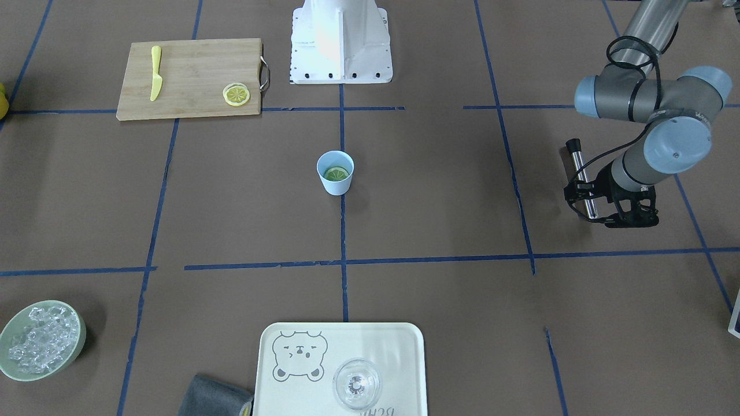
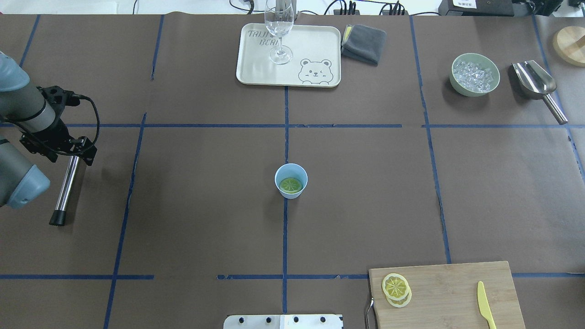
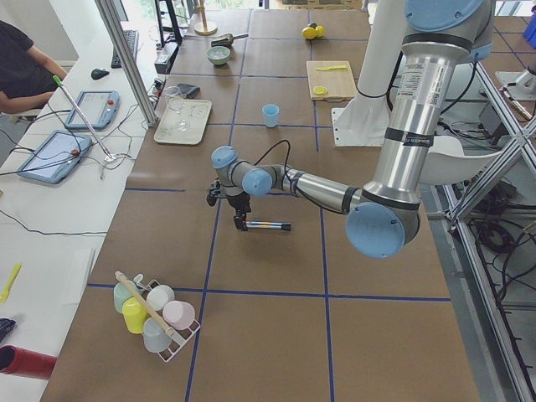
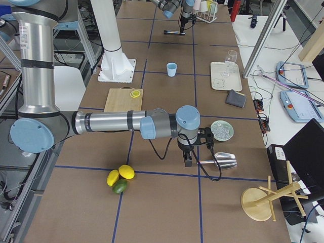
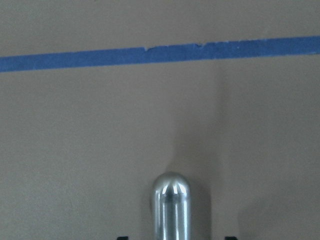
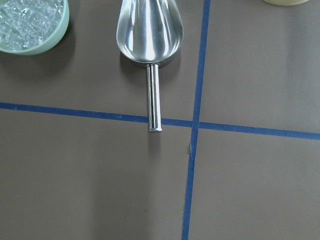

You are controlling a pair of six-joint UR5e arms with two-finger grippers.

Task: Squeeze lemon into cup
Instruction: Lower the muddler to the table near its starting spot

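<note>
The left arm reached low, its black two-finger left gripper [image 2: 73, 153] pointing down, fingers wide apart. The right arm stretched low, its right gripper [image 4: 188, 161] pointing down, open and empty.

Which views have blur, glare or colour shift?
Left wrist: soft overall, blown highlight on the rod tip. Right wrist: sharp, streaky reflections in the scoop. Overhead and front-facing: lemon reads green inside the shaded cup; slices on the board look yellow.
</note>
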